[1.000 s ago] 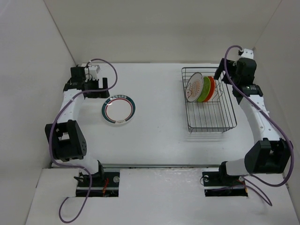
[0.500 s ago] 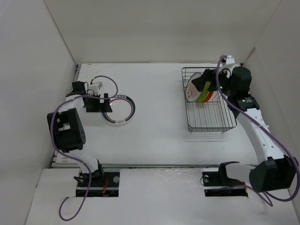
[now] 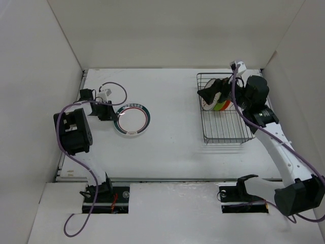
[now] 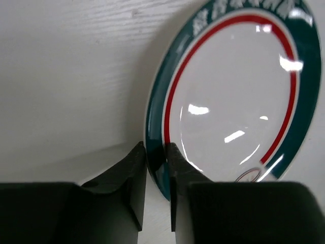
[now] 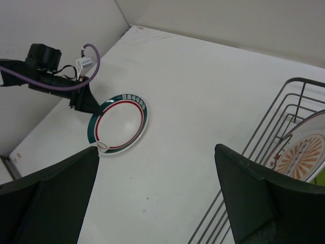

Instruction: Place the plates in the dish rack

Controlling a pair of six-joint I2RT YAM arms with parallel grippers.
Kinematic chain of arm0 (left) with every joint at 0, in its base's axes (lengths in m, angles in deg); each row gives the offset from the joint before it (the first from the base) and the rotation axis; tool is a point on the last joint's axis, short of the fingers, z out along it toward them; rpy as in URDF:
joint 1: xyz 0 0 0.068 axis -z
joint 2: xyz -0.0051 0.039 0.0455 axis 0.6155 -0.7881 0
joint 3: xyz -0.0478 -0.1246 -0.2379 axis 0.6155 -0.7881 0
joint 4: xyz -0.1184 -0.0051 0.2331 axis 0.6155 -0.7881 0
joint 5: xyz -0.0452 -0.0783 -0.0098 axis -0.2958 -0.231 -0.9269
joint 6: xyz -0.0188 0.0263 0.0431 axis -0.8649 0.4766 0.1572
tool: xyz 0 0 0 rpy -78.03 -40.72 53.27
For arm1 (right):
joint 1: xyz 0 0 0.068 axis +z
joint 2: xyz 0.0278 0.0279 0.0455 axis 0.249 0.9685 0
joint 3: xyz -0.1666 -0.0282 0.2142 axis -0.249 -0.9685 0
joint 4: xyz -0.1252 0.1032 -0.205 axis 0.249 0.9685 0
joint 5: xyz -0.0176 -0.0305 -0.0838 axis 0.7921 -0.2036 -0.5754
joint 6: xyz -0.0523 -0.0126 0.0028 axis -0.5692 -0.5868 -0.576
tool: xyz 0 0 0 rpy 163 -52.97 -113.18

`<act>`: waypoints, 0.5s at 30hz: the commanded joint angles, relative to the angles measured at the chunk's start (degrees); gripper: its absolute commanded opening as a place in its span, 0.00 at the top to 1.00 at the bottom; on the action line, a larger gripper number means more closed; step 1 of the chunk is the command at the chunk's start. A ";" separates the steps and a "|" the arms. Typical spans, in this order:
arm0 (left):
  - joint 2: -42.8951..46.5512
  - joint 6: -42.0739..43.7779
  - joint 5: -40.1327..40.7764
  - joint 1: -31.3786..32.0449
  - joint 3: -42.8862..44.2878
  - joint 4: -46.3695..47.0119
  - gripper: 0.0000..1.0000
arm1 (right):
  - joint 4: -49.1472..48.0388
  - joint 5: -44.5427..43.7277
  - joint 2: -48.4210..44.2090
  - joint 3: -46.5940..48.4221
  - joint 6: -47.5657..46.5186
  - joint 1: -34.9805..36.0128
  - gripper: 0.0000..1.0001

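The left wrist view shows the left hand (image 4: 155,150) pinching the rim of the ringed plate (image 4: 233,96), low on the desk (image 4: 66,76). From above, the right arm bends over the far corner of the dish rack (image 3: 228,133), with the right hand (image 5: 156,152) spread wide and empty.

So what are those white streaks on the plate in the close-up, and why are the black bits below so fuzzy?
Left wrist view: the streaks are lamp glare on the glossy ringed plate; the left fingers sit too near the lens to be sharp. Right wrist view: the right fingers look equally soft and dark.
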State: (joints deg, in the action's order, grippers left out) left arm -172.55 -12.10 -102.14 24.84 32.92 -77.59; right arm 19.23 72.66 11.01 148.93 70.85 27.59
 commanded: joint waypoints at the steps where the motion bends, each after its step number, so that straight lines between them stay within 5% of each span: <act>1: -3.04 -0.29 -0.71 0.14 0.81 -1.07 0.90 | -4.45 0.89 -0.46 -0.31 1.26 1.85 0.00; 2: -3.04 -0.30 -0.71 0.14 1.50 -1.07 1.00 | -4.97 0.27 0.33 -0.92 1.27 2.82 0.00; 10: 1.59 2.76 -10.97 -0.39 8.62 -7.13 1.00 | -14.89 -8.08 2.61 -8.21 7.49 13.63 0.00; 15: 8.63 9.62 -25.57 -0.39 15.21 -17.32 1.00 | -26.66 6.03 7.71 -9.36 9.09 18.81 0.00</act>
State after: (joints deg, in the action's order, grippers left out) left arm -172.47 -9.17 -116.37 24.73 42.78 -88.37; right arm 5.57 71.26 17.29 139.53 77.54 44.09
